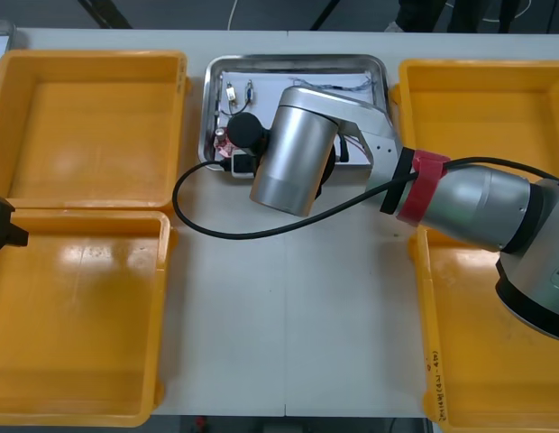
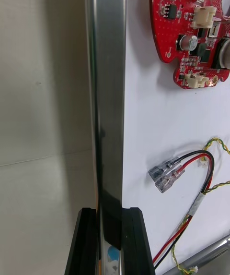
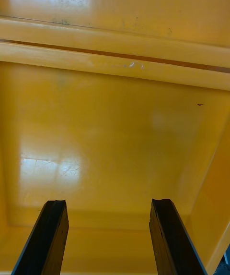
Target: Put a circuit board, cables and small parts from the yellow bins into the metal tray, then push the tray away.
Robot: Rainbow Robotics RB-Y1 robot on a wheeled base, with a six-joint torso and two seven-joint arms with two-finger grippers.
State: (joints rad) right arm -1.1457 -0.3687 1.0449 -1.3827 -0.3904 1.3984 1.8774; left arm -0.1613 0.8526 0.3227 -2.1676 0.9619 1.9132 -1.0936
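The metal tray (image 1: 297, 59), white inside, stands at the table's far middle between the yellow bins. My right arm reaches over its near edge. In the right wrist view my right gripper (image 2: 110, 212) is shut on the tray's shiny rim (image 2: 108, 88), one finger on each side. Inside the tray lie a round red circuit board (image 2: 191, 25) and a red and yellow cable (image 2: 201, 179) with metal terminals. More cables (image 1: 239, 90) lie in the tray's far left. My left gripper (image 1: 7, 225) is parked at the far left and hangs open (image 3: 109, 203) over a bare bin floor.
The two left yellow bins (image 1: 90, 126) (image 1: 77, 316) look bare inside. Two right bins (image 1: 482, 108) (image 1: 478, 343) lie partly under my right arm. The arm's own black cable (image 1: 198, 216) loops over the table just in front of the tray.
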